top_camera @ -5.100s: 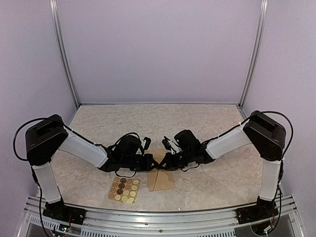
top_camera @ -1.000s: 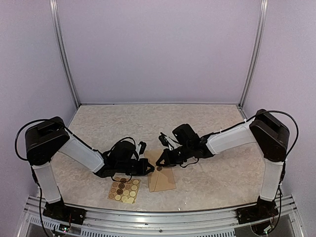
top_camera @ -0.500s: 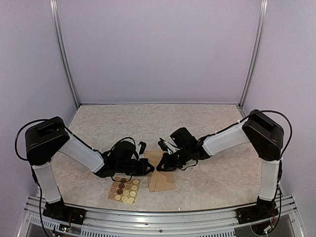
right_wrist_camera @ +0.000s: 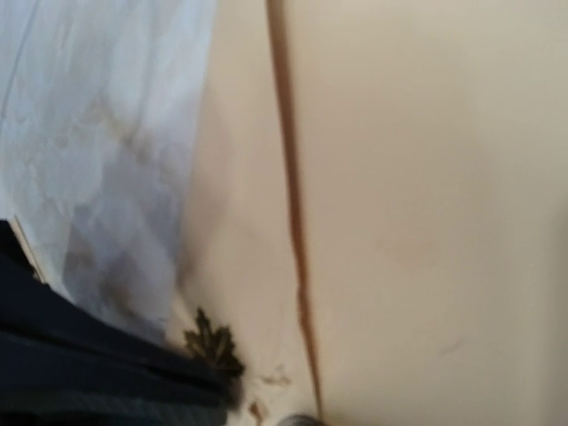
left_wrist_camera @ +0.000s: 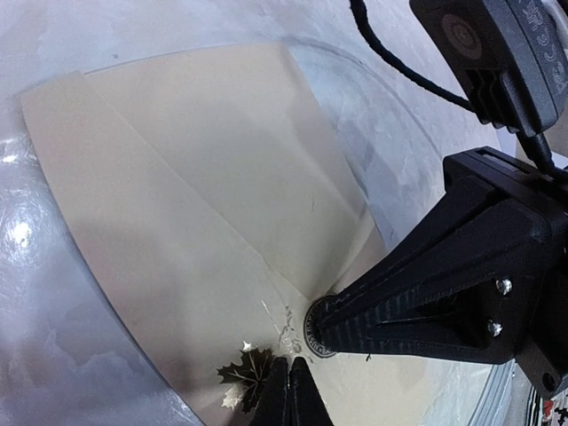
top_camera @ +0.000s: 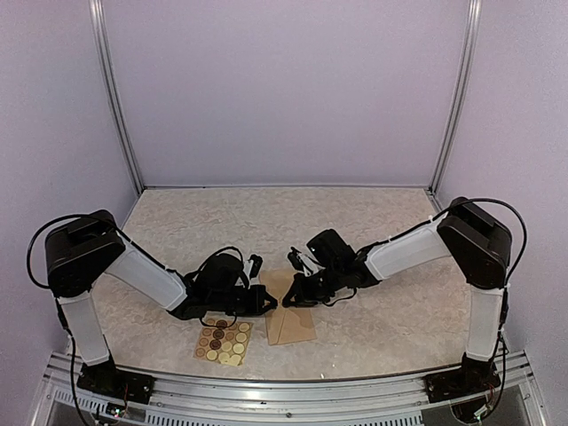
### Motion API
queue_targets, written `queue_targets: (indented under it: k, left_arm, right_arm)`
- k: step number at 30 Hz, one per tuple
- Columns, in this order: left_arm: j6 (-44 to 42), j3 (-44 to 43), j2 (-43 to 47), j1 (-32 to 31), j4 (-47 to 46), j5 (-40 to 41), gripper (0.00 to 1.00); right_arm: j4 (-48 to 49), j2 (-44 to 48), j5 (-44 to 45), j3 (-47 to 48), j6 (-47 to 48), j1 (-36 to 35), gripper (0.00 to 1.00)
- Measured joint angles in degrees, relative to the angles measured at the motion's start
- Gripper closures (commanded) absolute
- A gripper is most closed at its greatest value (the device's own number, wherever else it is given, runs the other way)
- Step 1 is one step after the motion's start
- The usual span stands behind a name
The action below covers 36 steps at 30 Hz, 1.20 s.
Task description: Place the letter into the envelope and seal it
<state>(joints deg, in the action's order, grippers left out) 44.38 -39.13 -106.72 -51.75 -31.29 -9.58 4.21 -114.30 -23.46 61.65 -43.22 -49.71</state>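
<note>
Starting at the near edge of the table point(top_camera: 399, 337), a small sheet of round stickers point(top_camera: 222, 342) lies flat just left of the envelope point(top_camera: 293, 327), and the two do not touch. The envelope lies flat on the table between the two arms, with its pointed flap point(left_wrist_camera: 240, 151) folded down over the body. The letter is not visible anywhere, so I judge that it is already inside, but the pictures cannot confirm this. Over the far part of the envelope, the left gripper point(top_camera: 269, 303) has its fingers fully closed with nothing between them, and its tips rest on the paper beside a small dark leaf mark point(left_wrist_camera: 251, 373). The right gripper point(top_camera: 287, 302) is also closed and empty, and its tip presses down on a round sticker point(left_wrist_camera: 312, 330) at the point of the flap. The envelope looks like thin, light paper that bends easily and can slide on the glossy table. I think it is better to hold it by pressure from above than by pinching an edge, which could crease it or lift the flap. One tip can pin the body near the leaf while the other rubs the sticker straight down. A sideways drag may shift the envelope or peel the sticker. Farther back are bare table and the plain back wall point(top_camera: 284, 89).
</note>
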Motion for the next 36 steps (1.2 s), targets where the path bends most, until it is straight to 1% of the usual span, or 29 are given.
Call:
queue_targets:
  k: [15, 24, 30, 36]
  left_arm:
    - [0.13, 0.46, 0.20, -0.09, -0.42, 0.50, 1.00]
    - [0.11, 0.55, 0.28, -0.11, -0.42, 0.61, 1.00]
    - [0.11, 0.55, 0.31, -0.17, -0.39, 0.66, 1.00]
    - [0.11, 0.55, 0.31, -0.39, -0.39, 1.01, 1.00]
  right_arm:
    - [-0.33, 2.03, 2.95, -2.03, -0.66, 0.39, 1.00]
    - [-3.41, 4.72, 5.49, -3.13, -0.35, 0.79, 1.00]
    - [-3.56, 6.62, 3.06, -3.41, 1.62, 0.55, 1.00]
    - [-2.34, 6.54, 0.24, -1.01, 2.80, -0.39, 1.00]
